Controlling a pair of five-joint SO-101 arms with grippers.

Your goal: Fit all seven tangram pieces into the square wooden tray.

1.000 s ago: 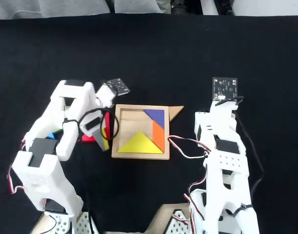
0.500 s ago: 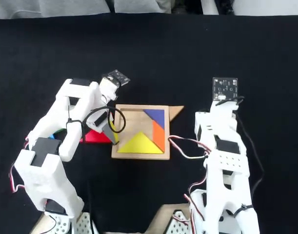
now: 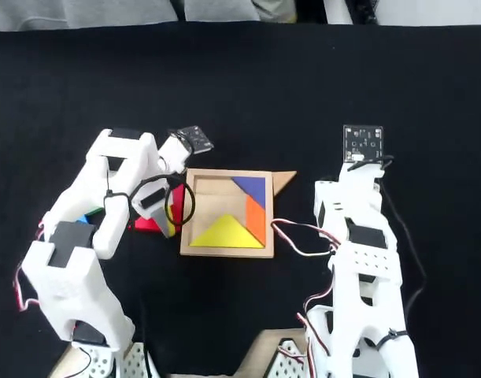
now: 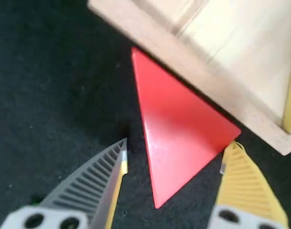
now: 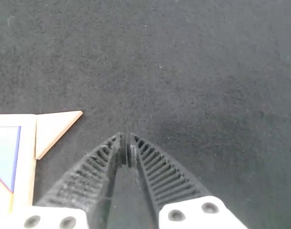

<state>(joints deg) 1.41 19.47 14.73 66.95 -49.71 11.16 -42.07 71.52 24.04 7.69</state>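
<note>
High view: square wooden tray sits mid-table on black cloth. Inside lie a yellow triangle, an orange piece and a blue triangle; the tray's left and upper floor is bare wood. A plain wooden triangle rests outside, at the far right corner. The left arm bends over the tray's left wall. The right arm stands well apart on the other side.

Left wrist view: left gripper has its fingers spread, straddling a flat red triangle without pinching it. The triangle lies on the cloth, one edge along the tray's outer wall and seemingly touching it. The yellow finger is close to one corner and the wall; the grey finger is clear on cloth.

Right wrist view: right gripper hangs over cloth, fingers pressed together and holding nothing.

Judgement: the red triangle's pick-up is in hand. Next comes opening the left fingers wider, then closing them. There is little room wall-side and open cloth elsewhere.
</note>
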